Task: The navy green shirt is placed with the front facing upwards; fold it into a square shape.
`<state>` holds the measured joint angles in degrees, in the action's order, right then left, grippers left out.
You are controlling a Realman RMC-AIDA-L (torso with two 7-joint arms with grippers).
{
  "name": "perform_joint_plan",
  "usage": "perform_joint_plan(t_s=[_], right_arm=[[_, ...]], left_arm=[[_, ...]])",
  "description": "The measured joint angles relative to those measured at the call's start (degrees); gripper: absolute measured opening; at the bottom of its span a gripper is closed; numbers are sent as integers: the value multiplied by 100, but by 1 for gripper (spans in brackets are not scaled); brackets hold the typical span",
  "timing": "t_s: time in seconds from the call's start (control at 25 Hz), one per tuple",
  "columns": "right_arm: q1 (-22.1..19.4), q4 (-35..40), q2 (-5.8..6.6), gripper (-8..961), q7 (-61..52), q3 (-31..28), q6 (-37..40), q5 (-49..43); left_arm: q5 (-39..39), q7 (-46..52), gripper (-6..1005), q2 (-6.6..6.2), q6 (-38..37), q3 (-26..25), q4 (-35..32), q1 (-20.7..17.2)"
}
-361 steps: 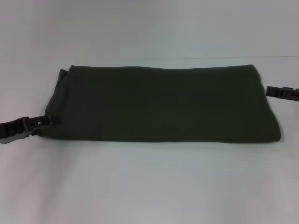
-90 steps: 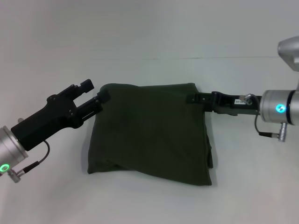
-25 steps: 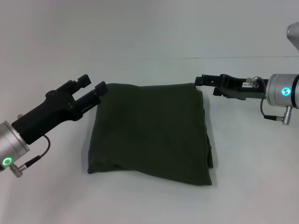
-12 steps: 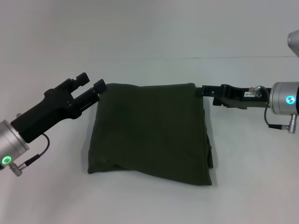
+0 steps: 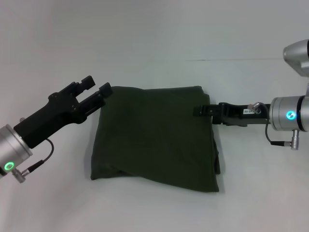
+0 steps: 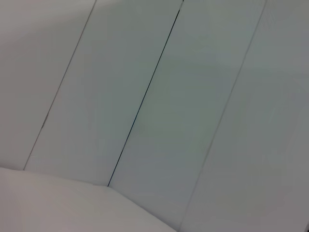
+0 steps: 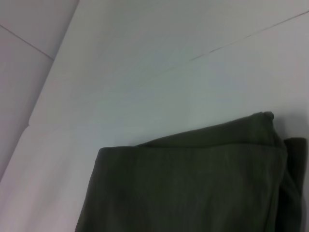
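The navy green shirt (image 5: 157,137) lies folded in a rough square in the middle of the white table, plain green side up, with no lettering showing. My left gripper (image 5: 97,86) hovers open at the shirt's far left corner, its lower fingertip (image 5: 105,89) right beside the cloth and nothing between the fingers. My right gripper (image 5: 199,111) reaches in from the right, its tip over the shirt's right edge a little below the far right corner. The right wrist view shows the shirt's (image 7: 193,193) far folded edge and layered corner. The left wrist view shows only pale panels.
White table surface (image 5: 154,208) surrounds the shirt on all sides. A thin dark seam (image 5: 241,60) runs across the back of the table. Stacked cloth layers stick out slightly along the shirt's right side (image 5: 217,154).
My right gripper has come toward me and leftward, from the shirt's far right corner onto its right edge. The left gripper has risen and moved sideways. The shirt has gone from a long strip to a rough square.
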<state>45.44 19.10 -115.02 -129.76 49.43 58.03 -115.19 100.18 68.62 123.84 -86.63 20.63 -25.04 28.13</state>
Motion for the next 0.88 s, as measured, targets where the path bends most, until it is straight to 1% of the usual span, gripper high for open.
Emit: perform_joint_plan(t_s=[0.32, 0.56, 0.88], right_arm=[[-21, -3, -73, 915, -9, 48, 19, -3], [-20, -3, -152, 915, -23, 128, 18, -3], [-28, -62, -192, 916, -24, 174, 7, -3]], left_arm=[[0, -1, 716, 0, 5, -2, -1, -4], [0, -2, 716, 0, 7, 2, -1, -12], [0, -4, 715, 0, 6, 10, -1, -31]])
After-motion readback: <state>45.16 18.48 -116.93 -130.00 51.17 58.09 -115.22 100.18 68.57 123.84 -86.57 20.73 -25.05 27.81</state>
